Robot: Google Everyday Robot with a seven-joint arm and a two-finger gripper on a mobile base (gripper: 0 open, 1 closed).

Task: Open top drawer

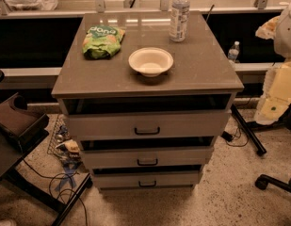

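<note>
The top drawer is the widest grey front panel of the cabinet, just under the countertop. Its small black bar handle sits at the centre. A dark gap shows above the panel. Two narrower grey drawers with like handles lie below it. My arm and gripper show as white and cream parts at the right edge, to the right of the cabinet and well apart from the handle.
On the countertop are a green snack bag, a white bowl and a water bottle. A dark stand and cables are on the left. A chair base and a black bar are on the right.
</note>
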